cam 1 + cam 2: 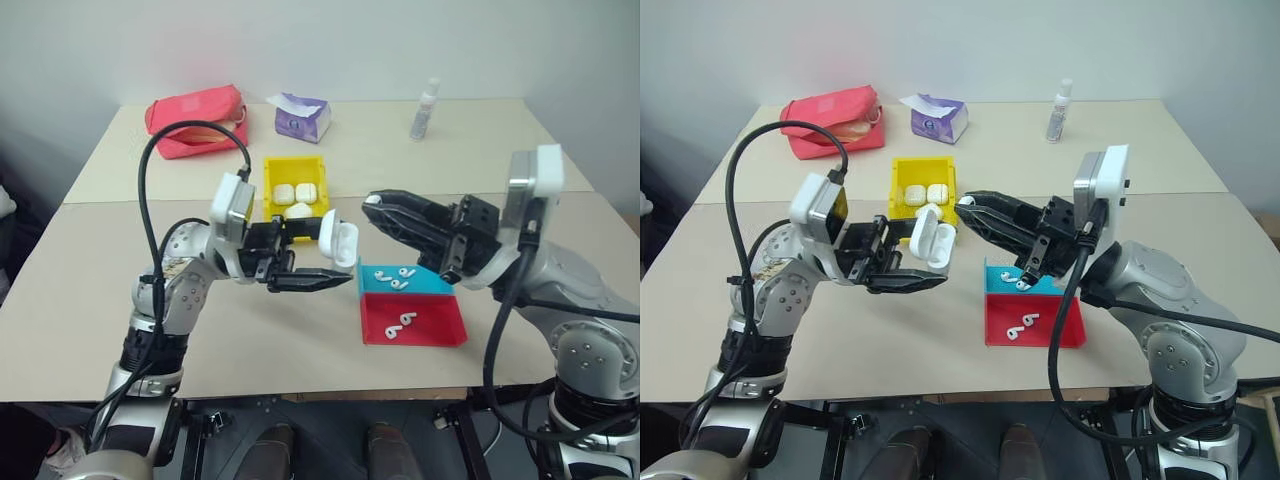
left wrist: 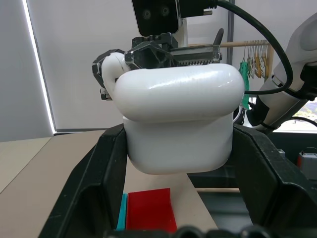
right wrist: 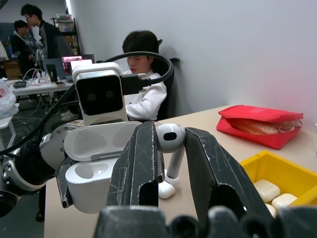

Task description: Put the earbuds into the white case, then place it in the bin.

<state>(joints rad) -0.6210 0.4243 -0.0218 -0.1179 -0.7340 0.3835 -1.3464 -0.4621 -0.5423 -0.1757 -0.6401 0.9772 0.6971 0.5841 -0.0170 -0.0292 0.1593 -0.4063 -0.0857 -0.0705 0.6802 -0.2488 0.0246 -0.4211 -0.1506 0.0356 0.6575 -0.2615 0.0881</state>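
My left gripper (image 1: 335, 254) is shut on the white case (image 1: 339, 243), held above the table with its lid flipped open; in the left wrist view the case (image 2: 178, 124) sits between the two fingers. To its right, my right gripper (image 1: 373, 204) is shut on one of the earbuds (image 3: 171, 139), its tip a short way from the open case (image 3: 94, 163) and pointing at it. More earbuds (image 1: 400, 278) lie in the blue tray (image 1: 432, 286) and in the red tray (image 1: 445, 328). The yellow bin (image 1: 270, 192) stands behind the case and holds several white cases.
A pink pouch (image 1: 197, 120), a purple tissue pack (image 1: 300, 117) and a small bottle (image 1: 425, 110) stand at the table's far side. The blue and red trays lie under my right arm. A seated person (image 3: 143, 74) and others show in the background.
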